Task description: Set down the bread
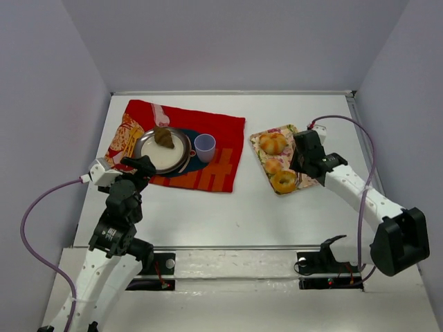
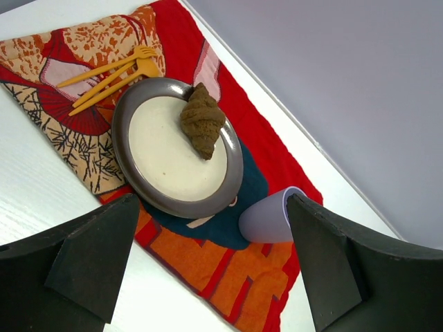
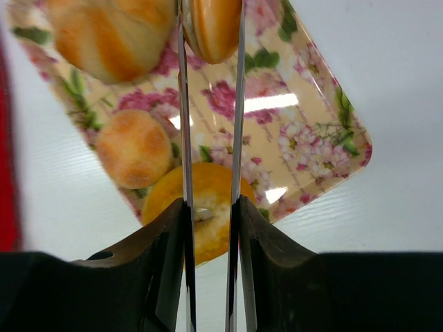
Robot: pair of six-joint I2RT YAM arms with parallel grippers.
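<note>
Right fingers (image 3: 163, 249) are closed narrowly on metal tongs holding a glossy golden bread roll (image 3: 213, 28) over the floral rectangular tray (image 3: 325, 138). Left fingers (image 2: 90, 270) are spread wide and empty. Risk: the thin pinch may slip on the glazed crust, dropping the roll back onto the tray.

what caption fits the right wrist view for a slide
Right pincer shut on tongs holding a small bun over the floral tray.

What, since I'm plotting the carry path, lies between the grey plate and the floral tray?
Top view: a lilac cup on the red cloth, then bare table.
</note>
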